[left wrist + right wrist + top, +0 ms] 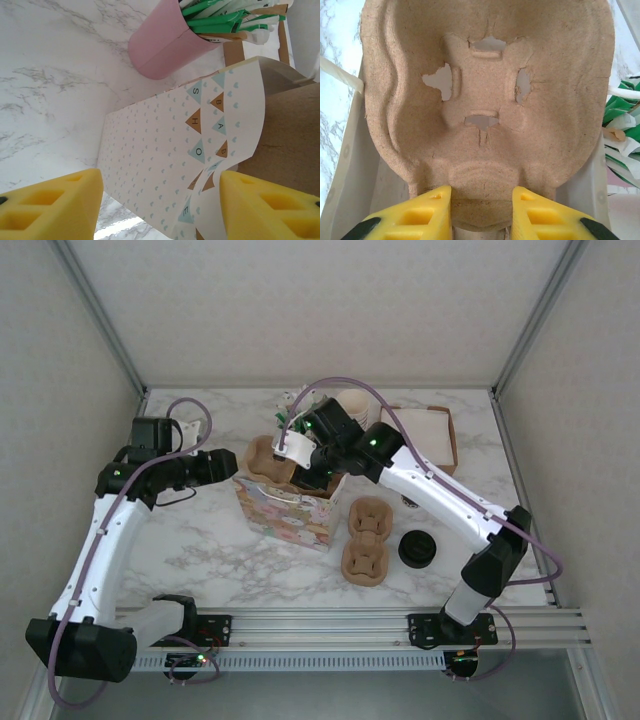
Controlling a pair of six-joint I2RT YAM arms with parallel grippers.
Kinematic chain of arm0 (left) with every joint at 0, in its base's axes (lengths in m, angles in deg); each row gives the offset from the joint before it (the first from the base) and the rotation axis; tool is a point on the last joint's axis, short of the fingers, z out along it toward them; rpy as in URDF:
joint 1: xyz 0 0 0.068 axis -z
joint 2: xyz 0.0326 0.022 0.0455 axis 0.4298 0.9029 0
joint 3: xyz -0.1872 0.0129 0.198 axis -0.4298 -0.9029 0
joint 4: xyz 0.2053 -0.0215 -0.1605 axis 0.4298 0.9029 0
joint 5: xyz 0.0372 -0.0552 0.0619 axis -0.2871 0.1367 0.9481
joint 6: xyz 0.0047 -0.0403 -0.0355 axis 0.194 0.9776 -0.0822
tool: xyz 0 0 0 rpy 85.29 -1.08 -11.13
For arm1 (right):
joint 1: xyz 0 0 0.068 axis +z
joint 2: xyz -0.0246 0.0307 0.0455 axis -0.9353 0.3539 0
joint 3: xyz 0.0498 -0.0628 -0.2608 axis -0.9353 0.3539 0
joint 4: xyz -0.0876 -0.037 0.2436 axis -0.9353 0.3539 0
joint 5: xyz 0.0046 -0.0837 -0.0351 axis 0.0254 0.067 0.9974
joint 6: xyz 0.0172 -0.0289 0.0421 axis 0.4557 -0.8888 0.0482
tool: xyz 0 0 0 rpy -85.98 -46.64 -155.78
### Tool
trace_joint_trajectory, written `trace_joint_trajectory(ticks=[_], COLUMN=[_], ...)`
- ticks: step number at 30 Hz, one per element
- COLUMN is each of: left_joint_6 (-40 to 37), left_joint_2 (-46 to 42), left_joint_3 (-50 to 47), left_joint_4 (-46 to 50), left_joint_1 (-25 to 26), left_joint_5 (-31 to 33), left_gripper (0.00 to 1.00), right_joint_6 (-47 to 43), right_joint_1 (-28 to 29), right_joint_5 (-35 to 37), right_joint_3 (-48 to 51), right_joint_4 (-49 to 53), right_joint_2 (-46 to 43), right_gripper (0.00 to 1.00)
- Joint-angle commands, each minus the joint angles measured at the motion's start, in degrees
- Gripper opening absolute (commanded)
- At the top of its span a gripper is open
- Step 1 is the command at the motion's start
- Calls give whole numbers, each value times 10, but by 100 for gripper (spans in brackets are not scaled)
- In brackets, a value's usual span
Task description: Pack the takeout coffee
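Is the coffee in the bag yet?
Not yet, nothing looks packed. The black-lidded coffee cup sits on the table, outside the gift bag. In hand: the right end effector grips a pulp cup carrier at the bag's opening. To do: coffee into the bag.

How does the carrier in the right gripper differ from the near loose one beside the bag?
Grip: the held carrier is pinched at its narrow middle by the right gripper; the loose carrier is untouched. Place: the held carrier is at the gift bag's mouth, off the table; the loose carrier lies flat on the marble table, right of the bag. Both are brown moulded pulp, with no cups in them.
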Motion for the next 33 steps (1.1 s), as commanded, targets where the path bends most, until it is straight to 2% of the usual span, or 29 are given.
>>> trace_joint_trajectory(ticks=[1, 20, 27, 33], left_joint_6=[-5, -6, -10, -10], left_joint_2=[-22, -51, -64, -66], left_joint_3=[-15, -31, -35, -36], left_joint_4=[-16, -40, -50, -52], left_joint_1=[7, 11, 11, 12], left_joint_5=[12, 12, 6, 28], left_gripper=[62, 62, 65, 68], right_joint_6=[-9, -34, -42, -53], right_joint_1=[5, 12, 13, 14], right_joint_5=[7, 31, 27, 21], right_joint_3=[-23, -59, -85, -106], right_joint_4=[28, 77, 104, 138], right_joint_2=[12, 55, 85, 109], right_gripper=[28, 28, 28, 29])
